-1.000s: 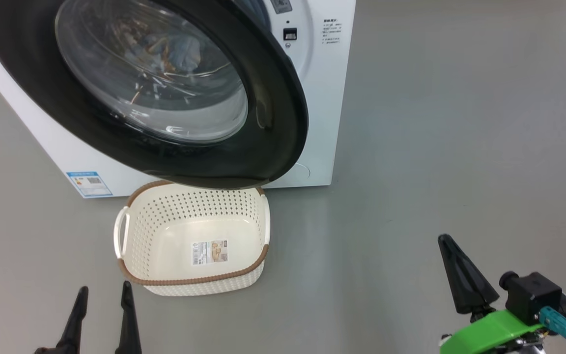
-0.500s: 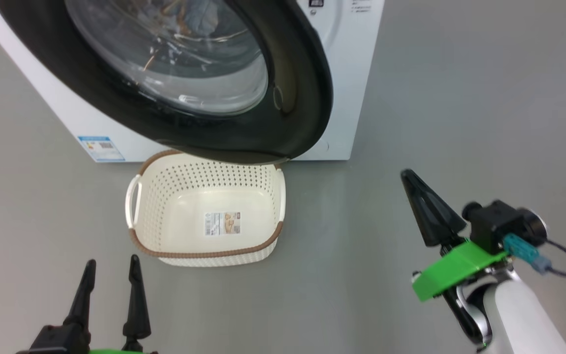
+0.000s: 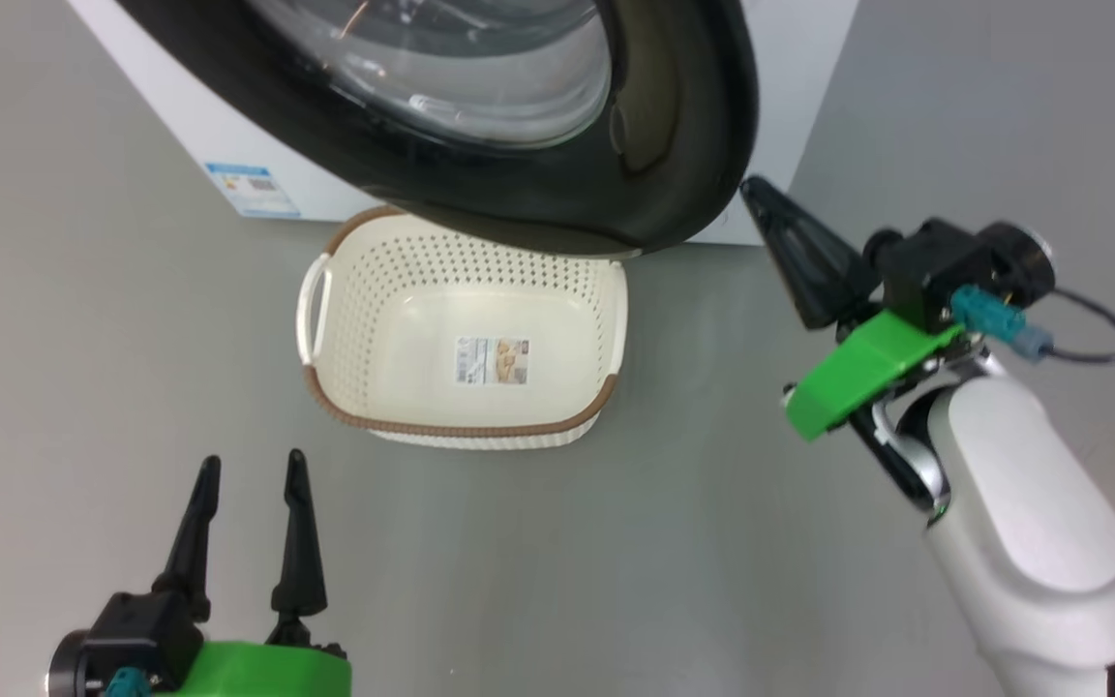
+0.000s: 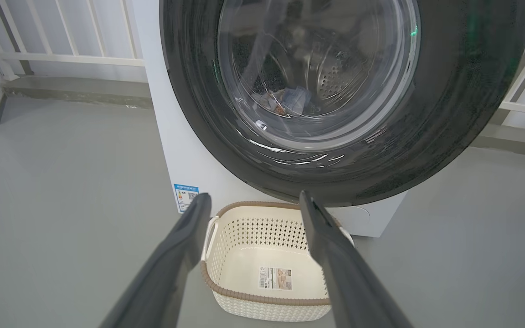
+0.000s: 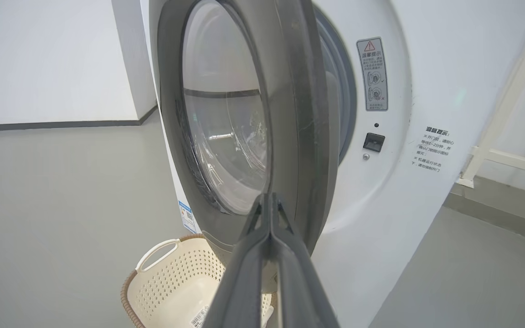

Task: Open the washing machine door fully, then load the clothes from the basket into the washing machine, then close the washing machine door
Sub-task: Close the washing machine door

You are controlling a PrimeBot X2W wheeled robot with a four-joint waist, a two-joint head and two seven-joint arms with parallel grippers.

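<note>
Basket (image 3: pixel 403 339) x1 | door (image 3: pixel 683 126) x1 | left gripper (image 3: pixel 254 467) spread | right gripper (image 3: pixel 759 196) closed

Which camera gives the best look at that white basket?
The head view: it looks down into the empty basket, with just its far rim under the washing machine door. The left wrist view shows it partly behind the left gripper's fingers; the right wrist view catches one handled corner.

- Grey floor (image 3: pixel 112 339): washing machine (image 3: pixel 804 68) is stood on it.
- Cream basket (image 3: pixel 461 427) is set upright on floor, just in front of washing machine, approx. centred.
</note>
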